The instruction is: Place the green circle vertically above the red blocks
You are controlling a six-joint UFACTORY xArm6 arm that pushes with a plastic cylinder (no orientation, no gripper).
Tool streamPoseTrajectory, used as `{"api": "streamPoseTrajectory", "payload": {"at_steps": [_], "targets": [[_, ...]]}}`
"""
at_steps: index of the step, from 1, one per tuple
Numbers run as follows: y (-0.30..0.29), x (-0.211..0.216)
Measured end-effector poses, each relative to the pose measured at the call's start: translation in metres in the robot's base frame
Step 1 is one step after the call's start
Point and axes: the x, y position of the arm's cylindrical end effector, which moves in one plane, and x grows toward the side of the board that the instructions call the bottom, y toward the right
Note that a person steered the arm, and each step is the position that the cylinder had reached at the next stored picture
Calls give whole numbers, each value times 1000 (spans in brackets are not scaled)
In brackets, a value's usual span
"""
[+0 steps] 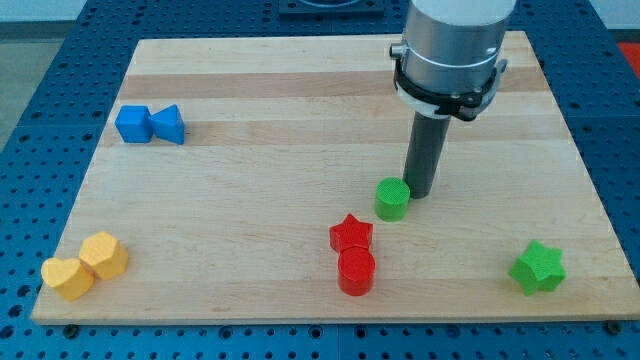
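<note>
The green circle (pixel 392 198) is a short cylinder right of the board's middle. My tip (pixel 420 193) rests on the board just to its right, touching or nearly touching it. The red star (pixel 351 234) lies below and left of the green circle. The red round block (pixel 356 271) sits directly below the star, touching it. The green circle stands up and to the right of both red blocks.
A blue cube (pixel 132 124) and a blue triangle-like block (pixel 168 124) sit at the view's upper left. Two yellow blocks, a hexagon (pixel 104 255) and a heart (pixel 67 278), sit at the lower left. A green star (pixel 538 267) lies at the lower right. The wooden board (pixel 260 150) rests on a blue perforated table.
</note>
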Motion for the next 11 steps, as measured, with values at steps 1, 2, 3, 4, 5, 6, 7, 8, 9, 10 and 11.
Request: {"api": "streamPoseTrajectory", "payload": {"at_steps": [1,2,3,4,5,6,7,8,9,10,11], "targets": [[15,7],[15,39],[-6,55],[-37,52],[-49,31],[-26,13],[11,8],[18,-14],[-20,-24],[-70,-24],[-72,-40]]}}
